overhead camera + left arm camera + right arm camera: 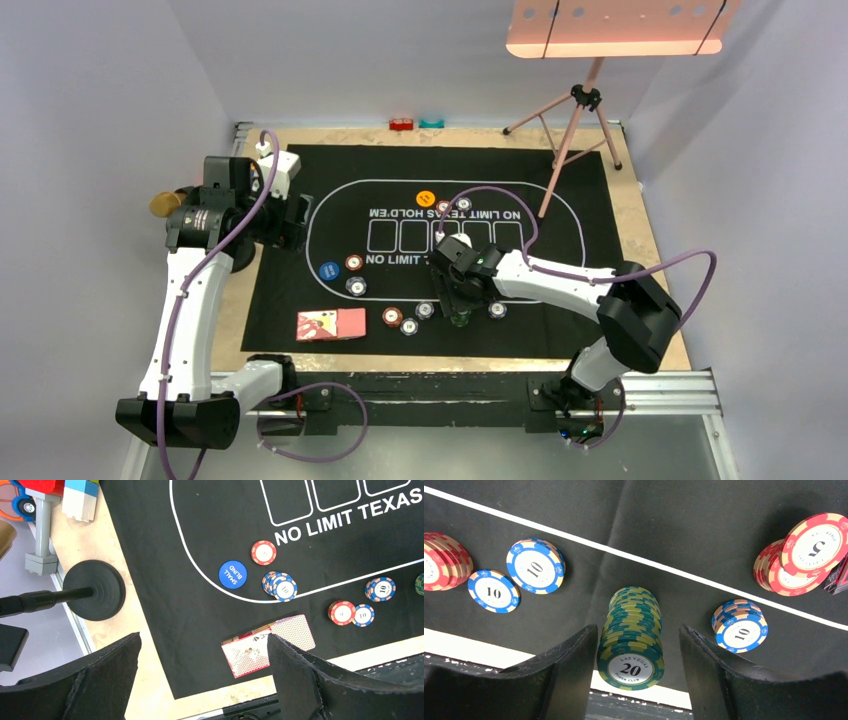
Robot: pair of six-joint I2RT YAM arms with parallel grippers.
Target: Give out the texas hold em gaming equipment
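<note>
A tall stack of green 20 chips (631, 635) stands on the black poker mat (560, 330) near its front edge. My right gripper (639, 630) is open, with one finger on each side of the stack; it also shows in the top view (458, 305). Blue 10 chips (535, 566) and red chips (444, 562) lie to its left, and a blue stack (740, 626) and red 5 chips (804, 552) to its right. My left gripper (205, 645) is open and empty, high above the mat's left edge, beyond the pink-backed cards (270, 642). The blue small-blind disc (233, 574) and the orange disc (425, 198) lie on the mat.
A black microphone stand base (95, 589) and toy bricks (75, 497) sit left of the mat. A pink tripod (580, 110) stands at the far right. Red (401, 125) and teal (431, 124) bricks lie at the far edge.
</note>
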